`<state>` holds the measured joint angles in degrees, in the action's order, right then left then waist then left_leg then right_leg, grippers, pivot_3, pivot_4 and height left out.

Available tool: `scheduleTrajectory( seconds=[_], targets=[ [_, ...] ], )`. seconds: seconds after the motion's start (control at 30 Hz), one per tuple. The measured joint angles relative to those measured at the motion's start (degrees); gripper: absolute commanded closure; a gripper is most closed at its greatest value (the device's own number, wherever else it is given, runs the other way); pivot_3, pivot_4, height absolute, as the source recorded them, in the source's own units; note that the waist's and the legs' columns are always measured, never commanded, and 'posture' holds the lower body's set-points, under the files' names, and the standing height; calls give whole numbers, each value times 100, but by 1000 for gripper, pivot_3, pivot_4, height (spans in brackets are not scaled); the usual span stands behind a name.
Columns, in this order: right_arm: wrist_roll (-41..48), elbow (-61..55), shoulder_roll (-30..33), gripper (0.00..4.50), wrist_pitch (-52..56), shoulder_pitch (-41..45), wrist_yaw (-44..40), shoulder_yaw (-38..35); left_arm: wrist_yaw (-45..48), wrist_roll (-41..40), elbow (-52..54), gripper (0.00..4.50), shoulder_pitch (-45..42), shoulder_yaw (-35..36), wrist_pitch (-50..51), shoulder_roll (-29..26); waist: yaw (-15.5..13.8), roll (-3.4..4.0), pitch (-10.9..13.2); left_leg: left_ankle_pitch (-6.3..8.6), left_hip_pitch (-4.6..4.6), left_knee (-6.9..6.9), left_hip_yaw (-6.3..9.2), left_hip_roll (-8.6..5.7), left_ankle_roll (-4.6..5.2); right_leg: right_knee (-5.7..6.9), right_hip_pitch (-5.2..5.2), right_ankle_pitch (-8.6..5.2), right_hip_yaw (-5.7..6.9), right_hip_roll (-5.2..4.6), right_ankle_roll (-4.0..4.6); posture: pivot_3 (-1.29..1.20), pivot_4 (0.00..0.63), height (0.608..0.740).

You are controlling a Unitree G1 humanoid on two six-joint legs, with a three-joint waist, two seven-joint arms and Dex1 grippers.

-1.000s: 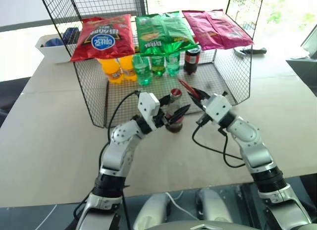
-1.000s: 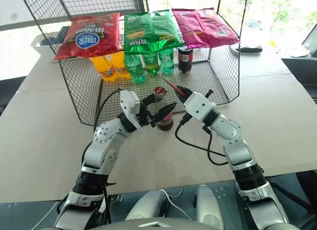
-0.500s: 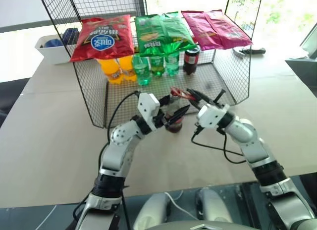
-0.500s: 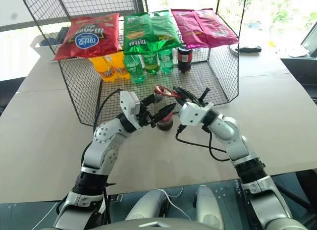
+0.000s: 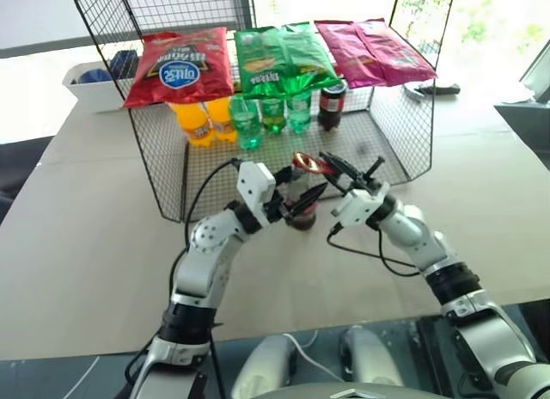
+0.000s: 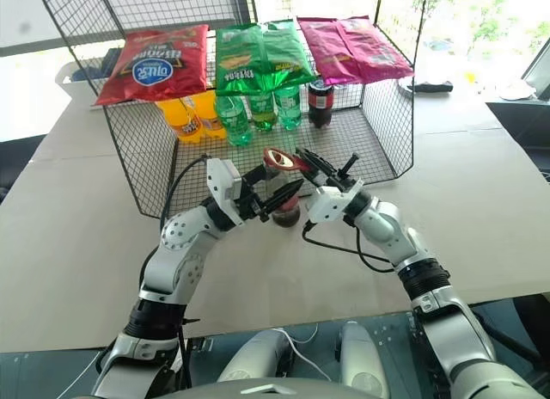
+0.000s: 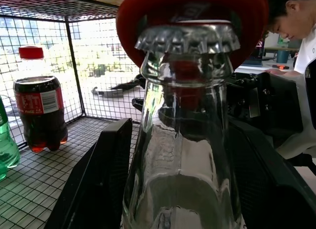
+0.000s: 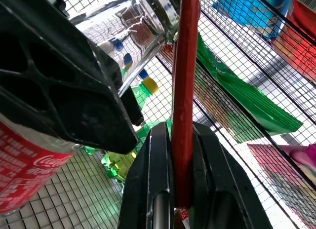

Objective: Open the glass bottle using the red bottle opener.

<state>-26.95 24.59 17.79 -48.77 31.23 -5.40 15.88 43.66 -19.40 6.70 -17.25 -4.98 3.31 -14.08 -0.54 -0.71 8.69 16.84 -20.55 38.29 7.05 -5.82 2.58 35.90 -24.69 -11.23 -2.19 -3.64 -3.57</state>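
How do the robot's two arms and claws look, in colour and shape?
Both arms are silver-grey, built of rounded segments with black joint rings. Each wrist carries a white boxy block, with a loose black cable looping from it. The left claw and right claw each have two black fingers.

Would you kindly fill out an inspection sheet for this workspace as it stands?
Surface: tan table, bare near the arms.
Job's things: glass bottle upright, cap on; red bottle opener head over the cap.
Clutter: wire rack with crisp bags on top and drink bottles beneath; white bin.
Grippers: left gripper around the bottle; right gripper shut on the opener handle.
Cables: black cable looping off the right arm.
Surroundings: person seated beyond the right arm.
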Motion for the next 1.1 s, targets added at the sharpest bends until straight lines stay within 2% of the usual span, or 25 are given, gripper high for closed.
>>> scheduleTrajectory(
  seconds=[0.1, 0.33, 0.6, 0.87, 1.1],
  targets=[
    [-107, 55, 56, 4500, -78, 82, 68, 4, 3, 0, -5, 1803, 0, 0, -2, 1, -5, 0, -1, -1, 0, 1, -1, 0, -1, 0, 1, 1, -1, 1, 2, 0, 150, 734],
    [-974, 150, 818, 4500, -309, 787, 423, 20, -25, 6, -58, 1803, -21, -3, -4, 48, -5, 0, -1, -1, -1, 0, -4, 1, -1, 0, -2, 2, -4, 4, 3, 0, 150, 734],
    [-1274, 292, 1441, 4500, -617, 1439, 566, 108, -40, 14, -80, 1803, -54, -28, -5, 108, -10, 0, -1, -1, -9, -3, -6, 1, -1, -6, -7, 2, -7, 2, 3, 0, 150, 734],
    [-1250, 248, 1540, 4500, -638, 1488, 567, 103, -37, 11, -86, 1803, -58, -28, -8, 119, -9, -1, 0, -1, -11, -4, -9, 2, -1, -5, -10, 2, -10, 2, 3, 0, 150, 734],
    [-878, -12, 1531, 4500, -594, 1457, 576, -60, -32, -3, -85, 1803, -57, -18, 9, 110, -11, -1, 0, -1, -11, -4, -7, 2, 0, -5, -10, 2, -10, 2, 3, 0, 150, 734]
  ],
)
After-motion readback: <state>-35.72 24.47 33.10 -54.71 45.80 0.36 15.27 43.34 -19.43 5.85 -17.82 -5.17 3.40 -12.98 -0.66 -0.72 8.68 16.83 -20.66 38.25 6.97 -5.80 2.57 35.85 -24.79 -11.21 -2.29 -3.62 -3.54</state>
